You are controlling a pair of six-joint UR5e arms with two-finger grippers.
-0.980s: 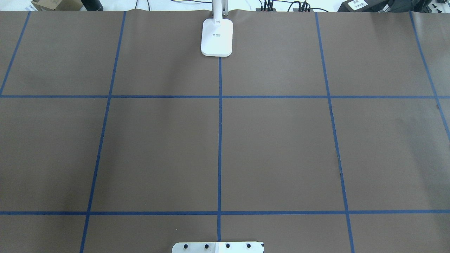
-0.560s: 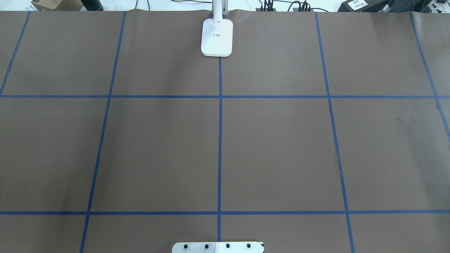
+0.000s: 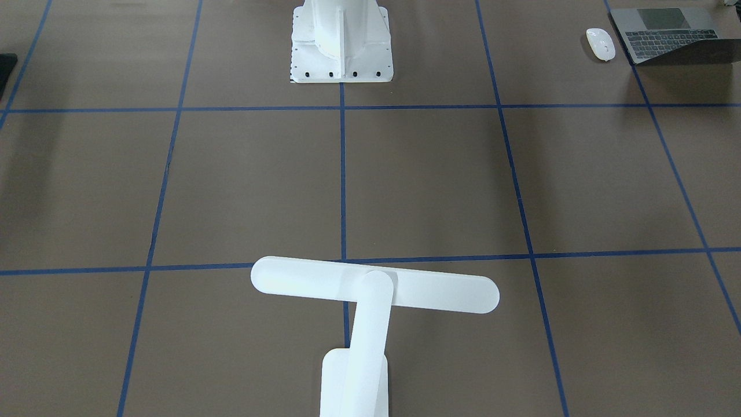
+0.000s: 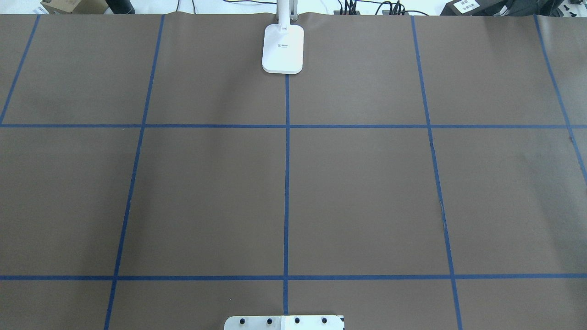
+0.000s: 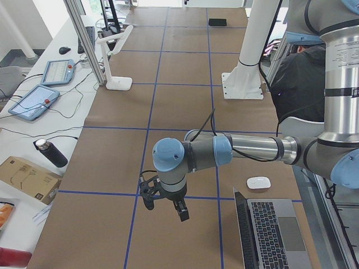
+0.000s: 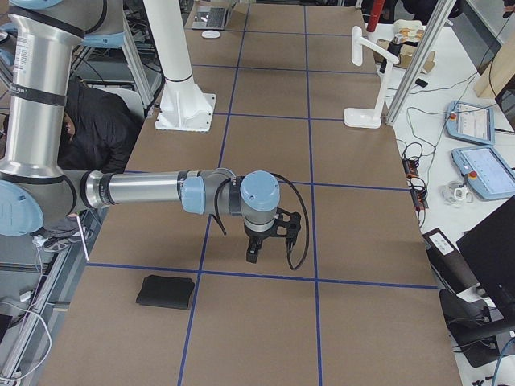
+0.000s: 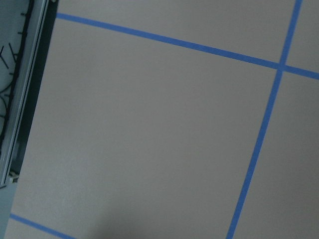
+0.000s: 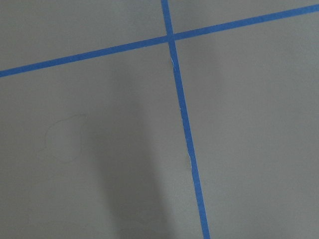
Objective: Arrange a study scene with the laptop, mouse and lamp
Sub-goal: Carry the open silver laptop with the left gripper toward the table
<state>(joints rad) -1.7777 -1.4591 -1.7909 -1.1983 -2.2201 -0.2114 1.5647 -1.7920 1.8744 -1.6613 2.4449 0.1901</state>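
The white T-shaped lamp (image 3: 376, 286) stands at the table's far middle edge; its base shows in the overhead view (image 4: 283, 48). The dark-grey laptop (image 3: 666, 35) lies open on the robot's left side near its base, with the white mouse (image 3: 601, 43) beside it. My left gripper (image 5: 165, 207) hangs above the bare table, in front of the laptop (image 5: 275, 235) and mouse (image 5: 258, 182). My right gripper (image 6: 269, 249) hangs above the table near a black mat (image 6: 165, 291). Both hold nothing that I can see. They are both open.
The white bolted pedestal (image 3: 340, 40) stands at the robot's side of the table, in the middle. The brown table cover carries a grid of blue tape. Tablets, cables, a bottle and boxes lie on the side bench (image 5: 33, 101) beyond the lamp.
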